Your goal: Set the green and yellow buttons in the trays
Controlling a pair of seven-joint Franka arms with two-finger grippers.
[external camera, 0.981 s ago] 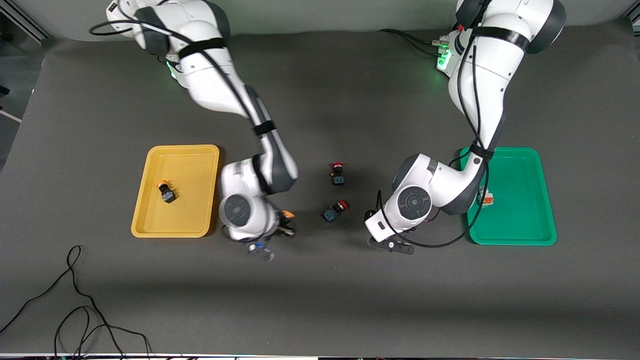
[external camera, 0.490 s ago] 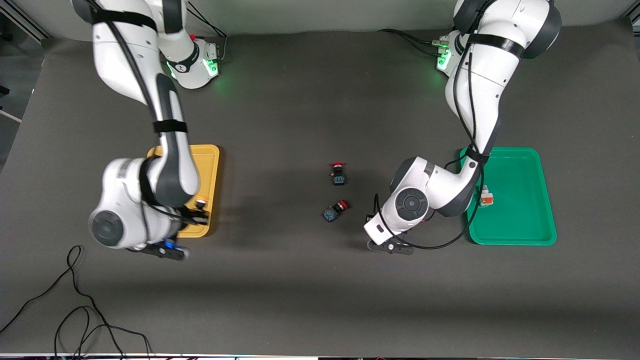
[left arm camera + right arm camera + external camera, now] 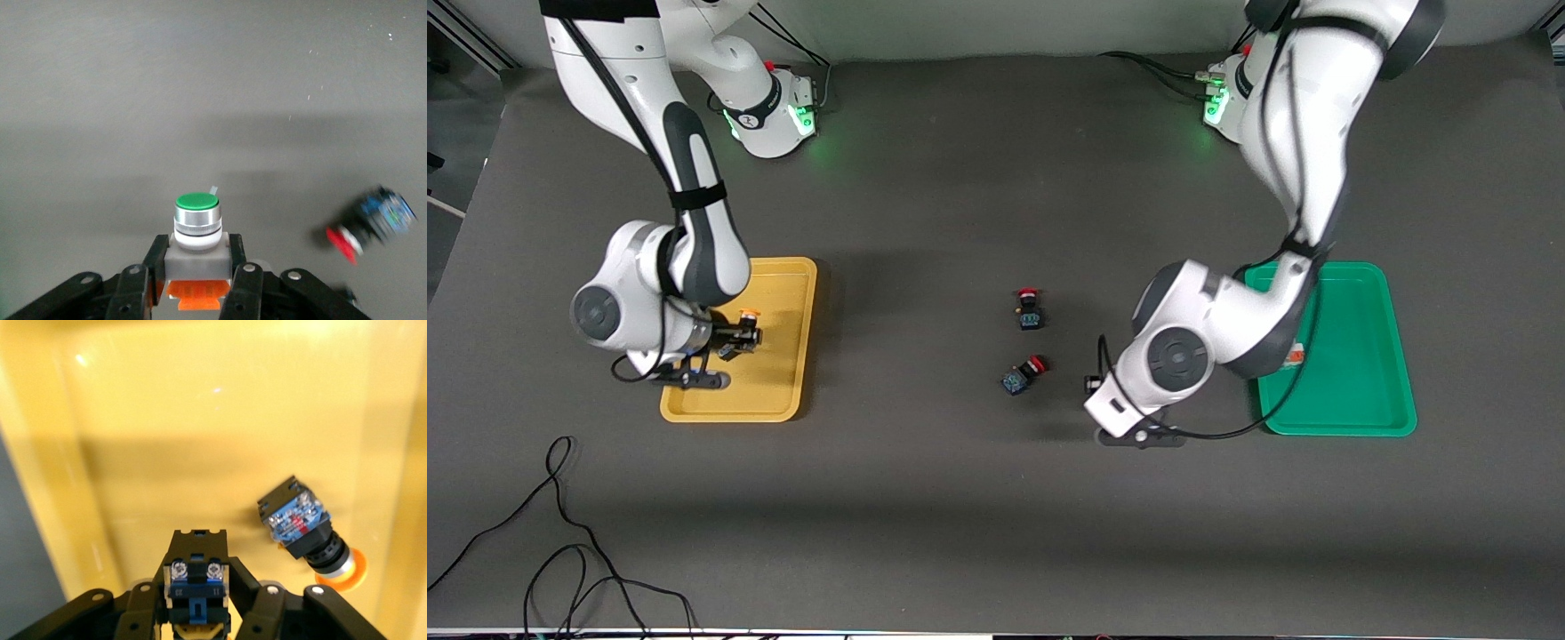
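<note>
Yellow tray point(image 3: 787, 404) under right gripper point(image 3: 199, 613), fingers clamped on yellow button point(image 3: 195, 585); release low, clear of yellow button lying there point(image 3: 307, 527). Left gripper point(image 3: 195, 293), over table beside green tray point(image 3: 1369, 391), grips green button point(image 3: 197, 223); carry it over rim first.

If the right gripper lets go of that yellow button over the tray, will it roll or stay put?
Yellow button, clamped in the right gripper, has a boxy body, so it will probably settle flat. Its round cap might let it rock. The yellow tray rim should contain it.
</note>
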